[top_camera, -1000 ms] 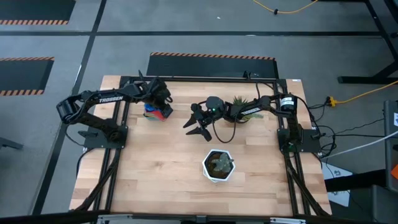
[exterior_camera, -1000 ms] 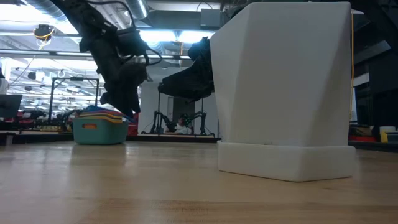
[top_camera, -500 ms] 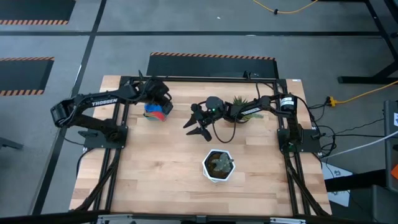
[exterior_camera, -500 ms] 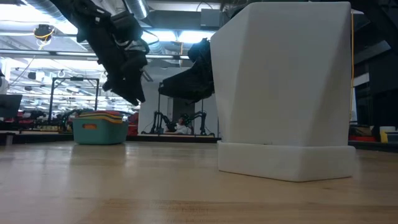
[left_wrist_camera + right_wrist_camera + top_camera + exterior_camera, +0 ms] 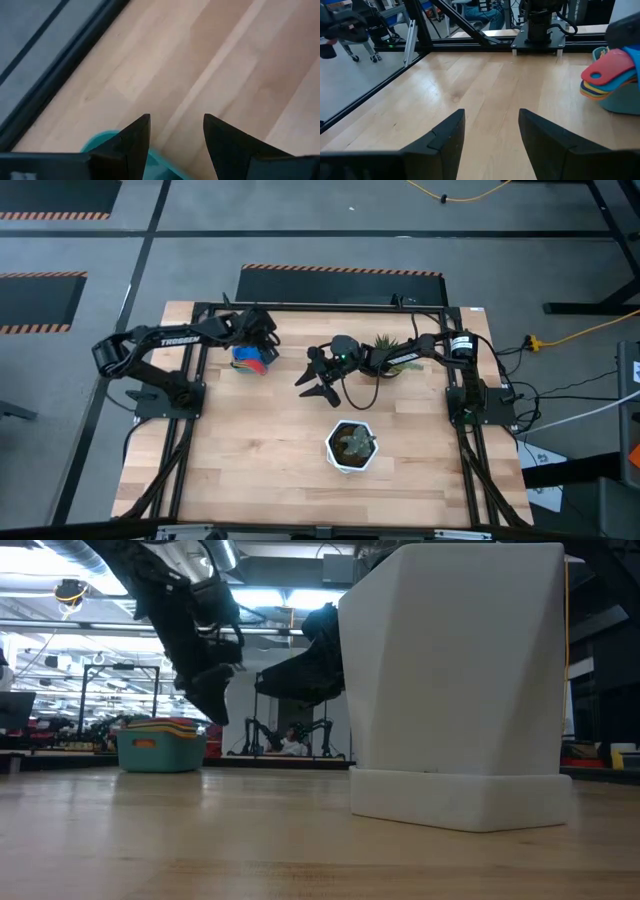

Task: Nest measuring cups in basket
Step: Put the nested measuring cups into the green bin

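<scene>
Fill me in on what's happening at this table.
Nobody holds anything right now. The cups sit stacked in the basket near the table's back left. The left gripper hangs just above the basket, jaws open and empty. The right gripper waits mid-table, jaws also open, with nothing between them. A white pot stands nearer the front. The nesting looks done, or close to it.
</scene>
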You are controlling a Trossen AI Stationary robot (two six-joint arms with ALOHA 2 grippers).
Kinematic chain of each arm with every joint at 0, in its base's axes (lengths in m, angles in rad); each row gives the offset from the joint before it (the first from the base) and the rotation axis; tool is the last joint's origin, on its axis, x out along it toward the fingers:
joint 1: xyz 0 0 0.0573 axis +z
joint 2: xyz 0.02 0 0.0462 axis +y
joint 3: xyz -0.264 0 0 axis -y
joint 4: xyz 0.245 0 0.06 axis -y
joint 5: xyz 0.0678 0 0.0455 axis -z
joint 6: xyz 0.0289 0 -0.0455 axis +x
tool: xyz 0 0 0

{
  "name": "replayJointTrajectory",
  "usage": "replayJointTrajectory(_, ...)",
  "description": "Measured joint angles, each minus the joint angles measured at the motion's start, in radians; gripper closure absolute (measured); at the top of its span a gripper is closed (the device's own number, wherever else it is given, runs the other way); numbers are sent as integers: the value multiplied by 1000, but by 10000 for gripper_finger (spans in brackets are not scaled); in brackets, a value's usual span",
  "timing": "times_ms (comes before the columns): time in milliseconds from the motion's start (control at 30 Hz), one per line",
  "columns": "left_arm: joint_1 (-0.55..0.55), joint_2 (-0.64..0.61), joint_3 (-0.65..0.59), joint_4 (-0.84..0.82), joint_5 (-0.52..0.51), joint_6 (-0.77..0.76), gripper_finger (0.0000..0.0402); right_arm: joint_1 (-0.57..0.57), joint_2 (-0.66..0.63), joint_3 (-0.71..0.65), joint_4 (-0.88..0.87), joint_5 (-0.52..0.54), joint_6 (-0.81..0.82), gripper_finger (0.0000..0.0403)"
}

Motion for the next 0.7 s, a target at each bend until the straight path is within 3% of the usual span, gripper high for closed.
replayJointTrajectory(367,-29,3,0,-136,87,24,225,0,0,0,0,1,0,212)
replayJointTrajectory(700,-71,-32,0,-159,77,23,225,0,0,0,0,2,0,212)
